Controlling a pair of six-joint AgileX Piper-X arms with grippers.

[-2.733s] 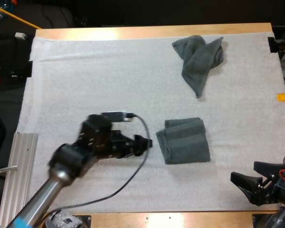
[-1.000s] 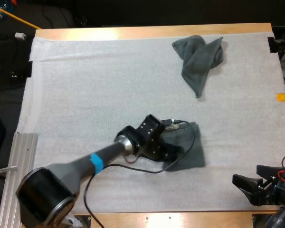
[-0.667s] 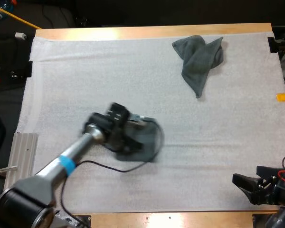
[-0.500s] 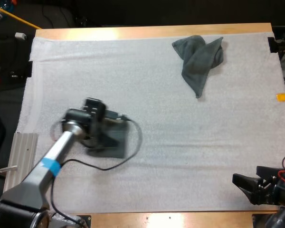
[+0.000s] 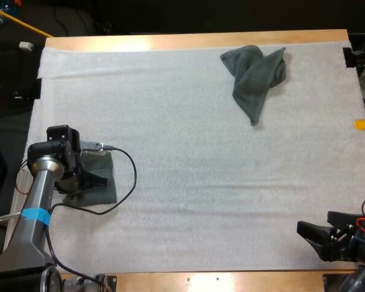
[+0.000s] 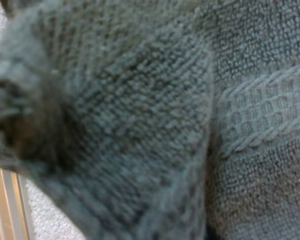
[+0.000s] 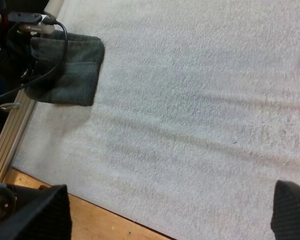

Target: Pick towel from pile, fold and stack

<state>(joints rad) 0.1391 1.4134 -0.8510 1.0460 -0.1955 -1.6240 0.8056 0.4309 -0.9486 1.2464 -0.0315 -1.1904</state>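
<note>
A folded dark grey-green towel hangs just above the mat at its left edge, and my left gripper holds it up, shut on its left part. In the left wrist view the towel's weave bunches up right against the camera. The folded towel also appears in the right wrist view, with the left arm beside it. A crumpled towel sits at the far right of the mat. My right gripper hovers open over the mat's near right corner, fingers wide apart, holding nothing.
A ribbed metal rail runs along the mat's left side, close to the folded towel. The white mat stretches bare between the two towels. The wooden table edge lies along the near side.
My left gripper has moved the folded towel from the middle of the mat to its left edge. The crumpled towel and the right arm have stayed put.
</note>
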